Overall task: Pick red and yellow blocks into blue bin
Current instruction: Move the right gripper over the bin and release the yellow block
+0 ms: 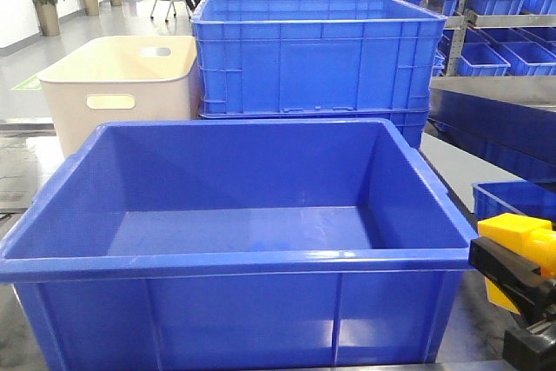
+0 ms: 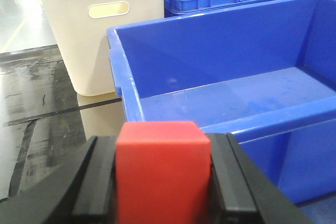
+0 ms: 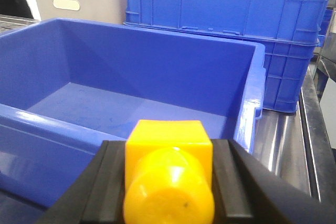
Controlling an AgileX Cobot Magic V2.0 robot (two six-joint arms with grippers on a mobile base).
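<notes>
The blue bin [image 1: 234, 260] fills the middle of the front view, and its floor is bare. My left gripper [image 2: 164, 182] is shut on the red block [image 2: 163, 174], held outside the blue bin [image 2: 126, 85] near its front left corner. The left gripper does not show in the front view. My right gripper [image 3: 169, 187] is shut on the yellow block [image 3: 169, 174], a studded brick, held outside the blue bin [image 3: 247, 124] near its front right corner. In the front view the yellow block [image 1: 517, 245] sits at the right edge, in the right gripper [image 1: 512, 280].
A cream tub [image 1: 122, 84] with handle slots stands behind the bin on the left. A taller ribbed blue crate [image 1: 317, 58] stands behind the bin. More blue crates [image 1: 512, 197] lie to the right. The dark tabletop [image 2: 47, 108] lies left of the bin.
</notes>
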